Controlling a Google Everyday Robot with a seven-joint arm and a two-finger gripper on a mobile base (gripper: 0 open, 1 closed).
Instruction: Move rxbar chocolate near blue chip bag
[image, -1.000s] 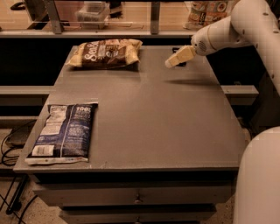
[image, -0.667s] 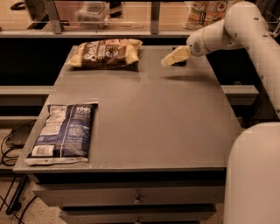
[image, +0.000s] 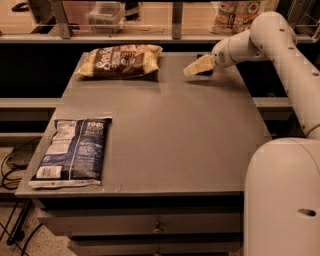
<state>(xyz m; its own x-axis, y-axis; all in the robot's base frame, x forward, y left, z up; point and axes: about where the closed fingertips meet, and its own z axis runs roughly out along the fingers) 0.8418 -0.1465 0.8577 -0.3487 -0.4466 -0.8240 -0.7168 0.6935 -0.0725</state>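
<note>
My claw (image: 198, 66) hung low over the far right corner of the surface (image: 190, 130), open or closed I could not tell, hiding all but a dark sliver of the rxbar chocolate (image: 209, 73), well apart from the blue chip bag (image: 72, 151) at the near left edge.

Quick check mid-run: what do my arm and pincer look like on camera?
The arm is smooth off-white: rounded tubular segments with bulbous joints, no cables or markings showing. The pincer, over the table's far right part, is a cream-yellow tapered wedge. The white base at lower right has one small oval slot.
</note>
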